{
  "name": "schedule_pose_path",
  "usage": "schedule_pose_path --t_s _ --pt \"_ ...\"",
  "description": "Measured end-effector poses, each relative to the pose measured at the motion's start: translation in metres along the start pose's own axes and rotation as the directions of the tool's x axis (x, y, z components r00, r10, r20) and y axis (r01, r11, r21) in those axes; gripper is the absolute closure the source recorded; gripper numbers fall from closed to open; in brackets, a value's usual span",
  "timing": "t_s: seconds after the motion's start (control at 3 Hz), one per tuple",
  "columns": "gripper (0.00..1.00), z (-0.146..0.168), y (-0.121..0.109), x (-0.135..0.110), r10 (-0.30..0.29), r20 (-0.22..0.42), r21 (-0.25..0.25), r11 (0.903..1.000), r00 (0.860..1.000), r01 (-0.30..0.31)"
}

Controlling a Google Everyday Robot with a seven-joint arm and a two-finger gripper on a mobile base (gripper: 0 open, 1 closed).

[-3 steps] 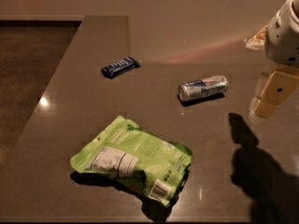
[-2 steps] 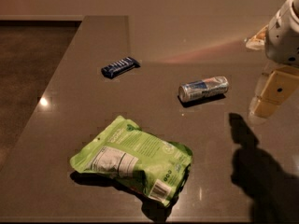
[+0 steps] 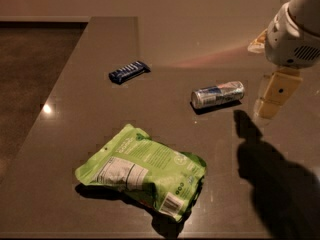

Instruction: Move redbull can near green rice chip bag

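The redbull can [image 3: 218, 94] lay on its side on the dark countertop [image 3: 90, 129], right of centre, its long axis running nearly left to right with the right end a little farther from the camera. Its silver body showed blue and red markings, and a narrow shadow sat along its near edge. Nothing touched it. The green rice chip bag [image 3: 145, 171] lay flat toward the near edge of the counter, down and to the left of the can and well apart from it. The bag was puffy, with its white nutrition label and a barcode patch facing up. My gripper [image 3: 259, 79] hung at the right edge of the view, to the right of the can, near it but not in contact. I recorded its cream fingers [image 3: 276, 91] as standing apart, one pointing down toward the counter and the other showing higher up beside the white wrist housing, with nothing held between them. My arm cast a broad dark shadow [image 3: 280, 184] on the counter, in front of and below the gripper. A dark blue snack bar wrapper [image 3: 129, 71] lay farther back, left of the can and well clear of both can and bag. A small glint of light [image 3: 46, 109] marked the counter's left side, with darker floor [image 3: 30, 59] beyond that edge.
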State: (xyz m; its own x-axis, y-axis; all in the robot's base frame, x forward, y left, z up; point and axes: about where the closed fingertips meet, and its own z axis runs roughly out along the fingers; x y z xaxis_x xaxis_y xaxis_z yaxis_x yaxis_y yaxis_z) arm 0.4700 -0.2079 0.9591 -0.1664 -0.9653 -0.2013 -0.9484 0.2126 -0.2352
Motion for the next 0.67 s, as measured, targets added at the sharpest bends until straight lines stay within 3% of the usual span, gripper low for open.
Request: schedule_pose_path --t_s 0.67 --pt "0.00 0.059 -0.031 0.013 -0.042 -0.012 -0.054 0.9977 0.999 0.042"
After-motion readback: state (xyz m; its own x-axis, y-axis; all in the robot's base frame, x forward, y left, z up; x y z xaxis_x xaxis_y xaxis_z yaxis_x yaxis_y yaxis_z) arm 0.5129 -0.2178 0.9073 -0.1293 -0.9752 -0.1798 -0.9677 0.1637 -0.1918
